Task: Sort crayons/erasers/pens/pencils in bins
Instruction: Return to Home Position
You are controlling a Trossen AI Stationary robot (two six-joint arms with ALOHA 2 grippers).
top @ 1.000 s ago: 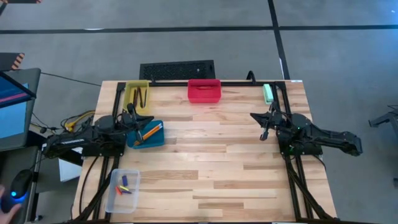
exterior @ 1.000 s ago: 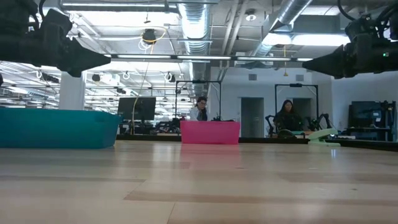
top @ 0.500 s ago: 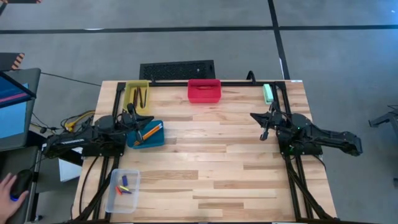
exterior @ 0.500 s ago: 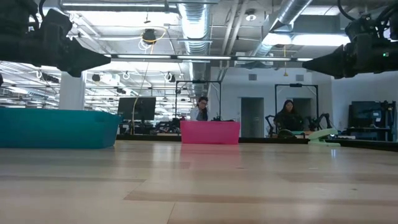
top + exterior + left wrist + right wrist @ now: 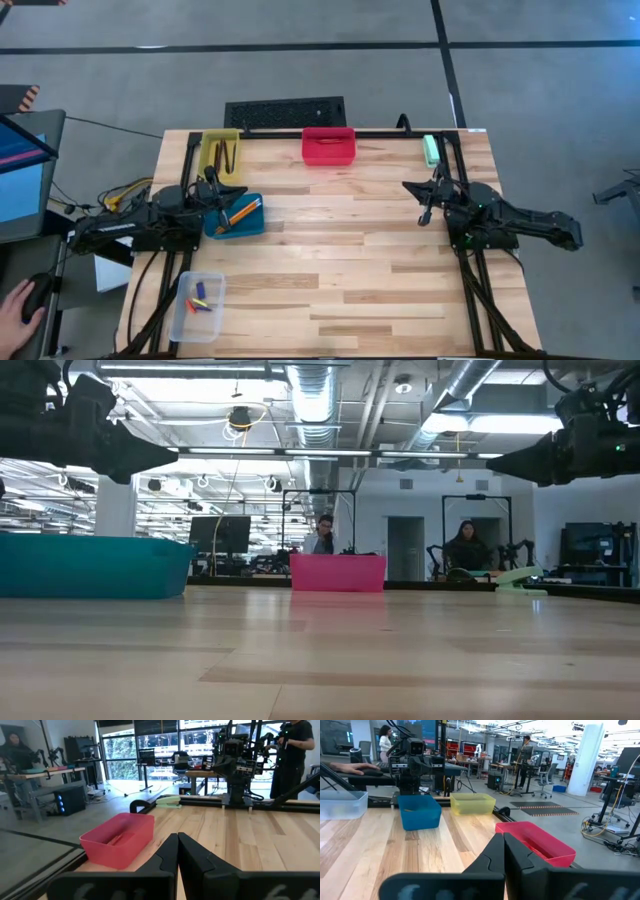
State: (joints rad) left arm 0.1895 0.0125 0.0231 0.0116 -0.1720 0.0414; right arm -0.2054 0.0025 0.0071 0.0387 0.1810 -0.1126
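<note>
A: Four bins on one table [image 5: 340, 250], listed far to near. Table: pale wood planks, nothing loose that I can find on the open surface.

B: Arms next?

A: Left gripper [image 5: 238, 189], at the left edge, fingers pressed together, holding nothing; it hangs just beside the teal-blue bin [image 5: 236, 216]. Right gripper [image 5: 408, 186], at the right edge, fingers likewise pressed together and empty, well apart from every bin.

B: Bins and contents.

A: Red bin [image 5: 329, 145], far edge, centre: a reddish slim pen [image 5: 327, 141], I think, though the overhead view is too coarse to be sure. Yellow bin [image 5: 221, 153], far left corner: brown crayons [image 5: 226, 156]. Teal-blue bin: orange pencils [image 5: 242, 212], lying slantwise. Clear bin [image 5: 197, 305], near left corner: small coloured erasers [image 5: 202, 296].

B: Anything still to pick?

A: None seen; the sorting looks complete. If a piece did turn up, three of the bins sit on the left arm's side, so that arm is nearer; the red bin lies between the two, ahead of both sets of fingers in the wrist views.

B: Odd items?

A: One pale green object [image 5: 431, 150] at the far right corner, outside the bins.
</note>
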